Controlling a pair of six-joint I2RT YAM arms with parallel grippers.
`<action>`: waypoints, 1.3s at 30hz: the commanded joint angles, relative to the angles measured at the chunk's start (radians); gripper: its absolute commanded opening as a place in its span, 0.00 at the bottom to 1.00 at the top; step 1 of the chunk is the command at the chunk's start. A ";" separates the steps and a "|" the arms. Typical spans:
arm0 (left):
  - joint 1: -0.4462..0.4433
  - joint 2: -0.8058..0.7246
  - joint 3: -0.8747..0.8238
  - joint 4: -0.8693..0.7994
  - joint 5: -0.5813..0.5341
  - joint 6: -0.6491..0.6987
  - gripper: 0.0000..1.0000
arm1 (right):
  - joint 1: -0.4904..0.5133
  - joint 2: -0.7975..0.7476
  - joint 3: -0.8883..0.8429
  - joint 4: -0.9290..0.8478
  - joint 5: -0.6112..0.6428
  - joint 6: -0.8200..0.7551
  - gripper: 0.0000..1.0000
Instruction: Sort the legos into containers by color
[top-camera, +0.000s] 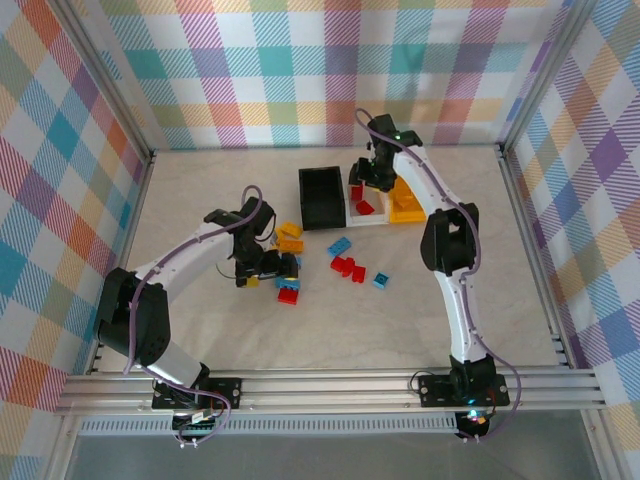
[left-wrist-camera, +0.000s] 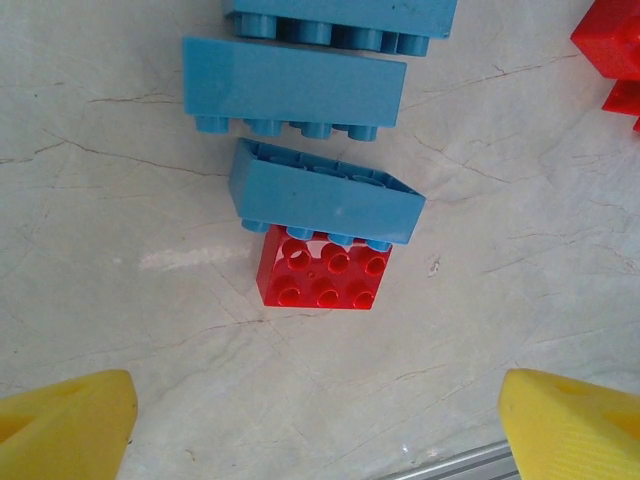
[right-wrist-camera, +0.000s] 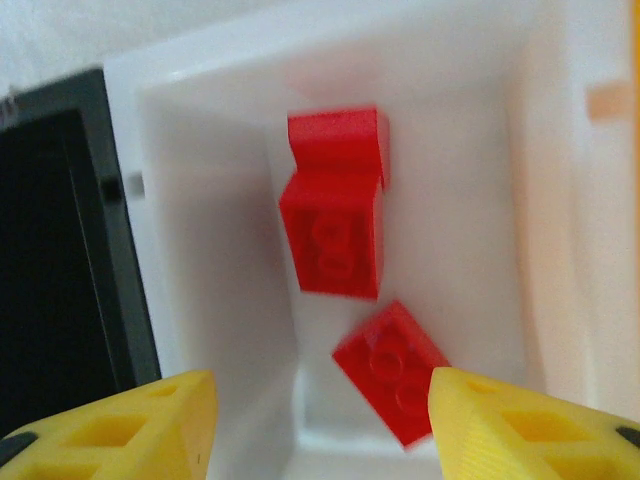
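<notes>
Three containers stand in a row at the back: a black bin (top-camera: 322, 197), a white bin (top-camera: 372, 222) and an orange-yellow bin (top-camera: 405, 205). My right gripper (top-camera: 362, 185) hangs over the white bin (right-wrist-camera: 200, 230), open, with nothing between its yellow fingers (right-wrist-camera: 135, 425). Below it lie red legos (right-wrist-camera: 335, 230); one (right-wrist-camera: 392, 368) is blurred, close to the right finger. My left gripper (top-camera: 283, 270) is open wide over the table. A red lego (left-wrist-camera: 325, 268) lies ahead of its fingers (left-wrist-camera: 65, 425), under a tilted blue lego (left-wrist-camera: 325, 193). More blue legos (left-wrist-camera: 293, 85) lie beyond.
Loose red legos (top-camera: 347, 266), blue legos (top-camera: 339, 246) and orange legos (top-camera: 290, 238) are scattered mid-table between the arms. An aluminium rail (top-camera: 330, 385) runs along the near edge. Checked walls close in the other three sides.
</notes>
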 joint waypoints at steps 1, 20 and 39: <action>-0.043 -0.028 -0.026 0.017 -0.016 0.013 0.90 | 0.005 -0.205 -0.167 0.026 -0.029 -0.014 0.59; -0.151 0.174 -0.024 0.101 -0.127 0.072 0.85 | 0.038 -0.725 -0.968 0.198 -0.199 0.050 0.65; -0.168 0.273 -0.008 0.126 -0.210 0.078 0.65 | 0.038 -0.736 -0.990 0.206 -0.200 0.060 0.65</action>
